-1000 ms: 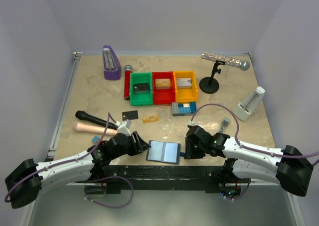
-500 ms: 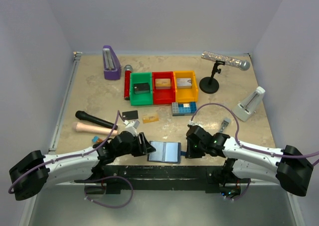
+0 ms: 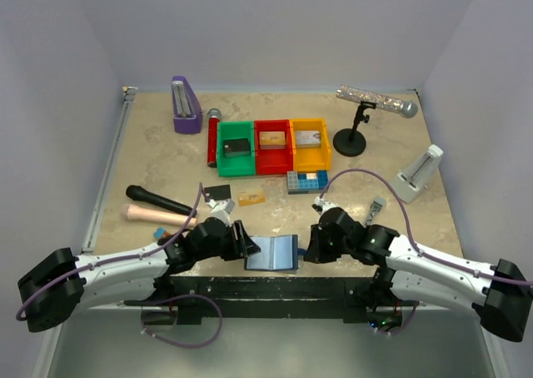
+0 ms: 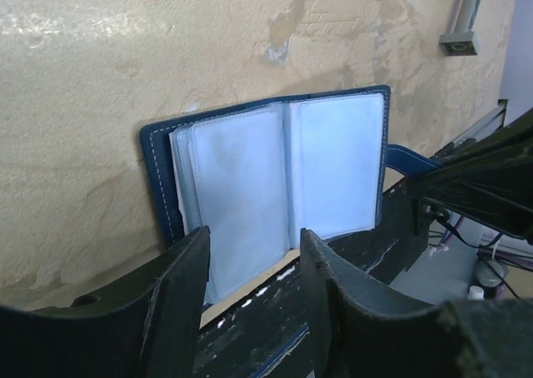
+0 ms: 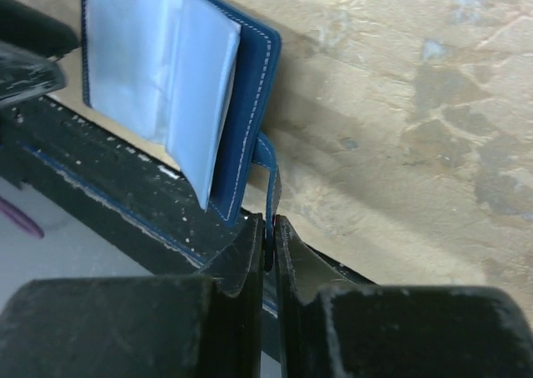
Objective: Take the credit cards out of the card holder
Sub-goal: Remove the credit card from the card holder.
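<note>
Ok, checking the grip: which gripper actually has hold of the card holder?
The right gripper: its jaws are shut on the snap tab of the card holder. The left gripper is open at the opposite side, clamping nothing.

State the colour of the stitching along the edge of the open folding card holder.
White, on the navy-blue folding card holder; clearest in the right wrist view.

There are three bins [image 3: 273,166] (coloured), two loose cards [image 3: 217,192], one card holder [image 3: 273,253].
</note>
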`<state>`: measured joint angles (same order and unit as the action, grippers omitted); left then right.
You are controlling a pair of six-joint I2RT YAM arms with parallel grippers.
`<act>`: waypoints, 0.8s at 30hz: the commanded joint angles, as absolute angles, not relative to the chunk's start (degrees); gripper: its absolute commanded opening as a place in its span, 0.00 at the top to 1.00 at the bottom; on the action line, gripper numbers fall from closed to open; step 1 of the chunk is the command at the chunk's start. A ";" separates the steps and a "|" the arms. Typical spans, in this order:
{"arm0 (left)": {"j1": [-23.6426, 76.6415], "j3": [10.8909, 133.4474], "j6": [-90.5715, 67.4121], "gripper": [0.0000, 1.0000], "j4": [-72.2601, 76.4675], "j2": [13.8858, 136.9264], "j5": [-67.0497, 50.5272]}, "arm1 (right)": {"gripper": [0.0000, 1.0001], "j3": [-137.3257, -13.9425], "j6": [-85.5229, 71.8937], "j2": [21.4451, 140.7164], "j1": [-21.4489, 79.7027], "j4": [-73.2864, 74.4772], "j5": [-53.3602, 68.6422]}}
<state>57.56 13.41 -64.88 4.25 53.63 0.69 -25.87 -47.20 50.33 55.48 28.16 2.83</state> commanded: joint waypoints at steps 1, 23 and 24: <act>57.92 15.64 -63.72 0.48 5.89 55.63 0.44 | 1.00 -28.12 -45.18 48.87 55.81 25.14 6.06; 57.92 15.73 -62.67 0.49 14.15 62.32 -4.83 | 1.00 -28.12 -44.74 50.36 56.07 22.67 8.53; 57.92 15.91 -62.58 0.50 14.50 62.23 -4.92 | 1.00 -28.12 -44.65 50.27 56.07 22.68 8.44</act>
